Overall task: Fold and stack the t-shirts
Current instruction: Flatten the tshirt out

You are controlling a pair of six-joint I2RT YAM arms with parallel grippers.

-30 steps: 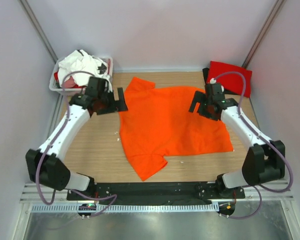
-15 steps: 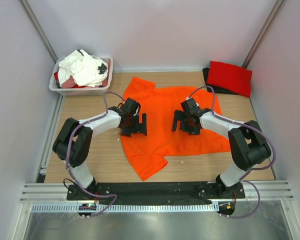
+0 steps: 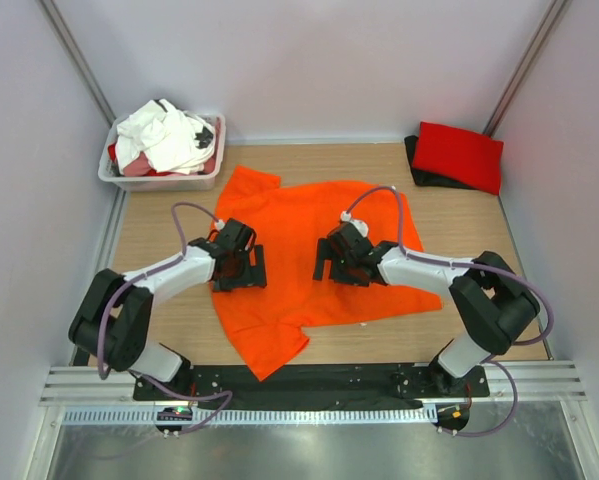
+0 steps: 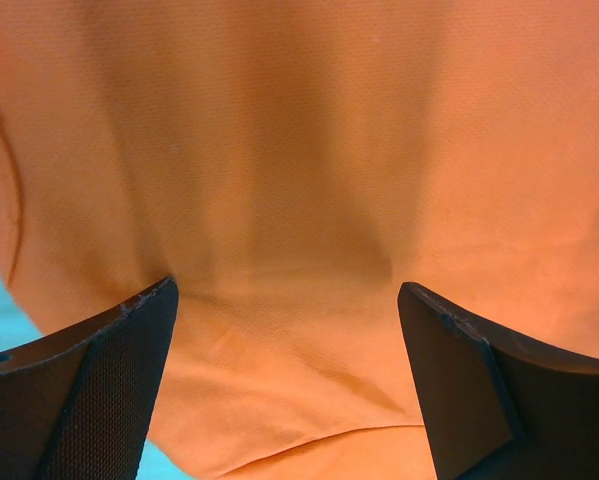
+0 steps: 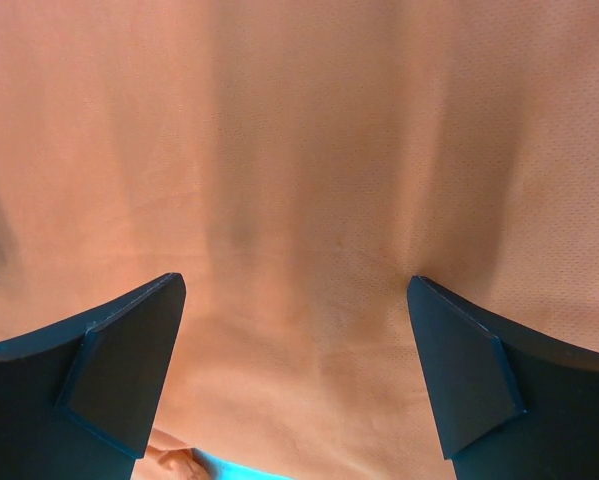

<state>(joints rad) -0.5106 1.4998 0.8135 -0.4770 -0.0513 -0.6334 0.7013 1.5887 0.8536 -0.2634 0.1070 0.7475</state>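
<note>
Table (image 3: 425, 353): wooden, everything lies on it.
Orange shirt (image 3: 299, 225): spread mid-table, rumpled.
Tub (image 3: 161, 181): far left corner, heaped with white shirts (image 3: 164, 135).
Red shirt (image 3: 459, 155): folded, far right corner.
Left gripper (image 4: 284, 300): jaws wide apart, low over the orange shirt's left side, gripping nothing.
Right gripper (image 5: 294, 290): jaws wide apart, over its middle, gripping nothing.

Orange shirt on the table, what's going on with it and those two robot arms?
A two-armed robot is working on the orange t-shirt, spread on the wooden table and not yet folded. The left gripper is low over its left side, the right gripper over its middle, both open with nothing pinched. A folded red t-shirt lies on a black one at the far right corner; a white tub of crumpled shirts stands at the far left.
</note>
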